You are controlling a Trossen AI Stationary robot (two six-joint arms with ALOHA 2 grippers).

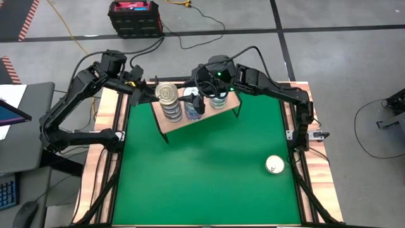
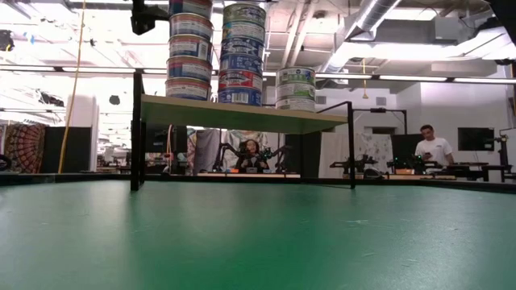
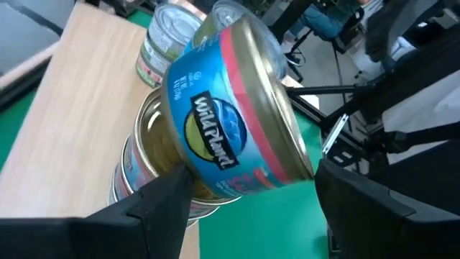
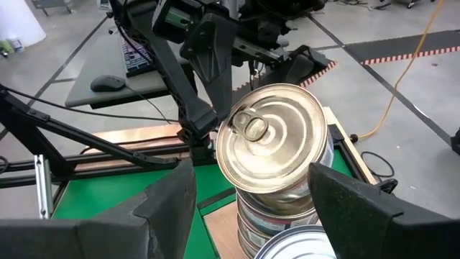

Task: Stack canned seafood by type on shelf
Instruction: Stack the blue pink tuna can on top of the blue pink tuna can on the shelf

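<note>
Jaws of the left gripper (image 3: 248, 198) stood released around a tilted blue-labelled, gold-lidded round tin (image 3: 230, 119) atop the stack at the light-wood shelf's (image 1: 190, 123) left end; right gripper (image 4: 251, 191) jaws were also spread.

Two dark jointed arms — black cables, green indicator light.

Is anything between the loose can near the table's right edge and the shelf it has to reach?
Nothing visible does. The loose can lies alone on the green table, bare surface up to the shelf. The right gripper hovers over the stacks.
</note>
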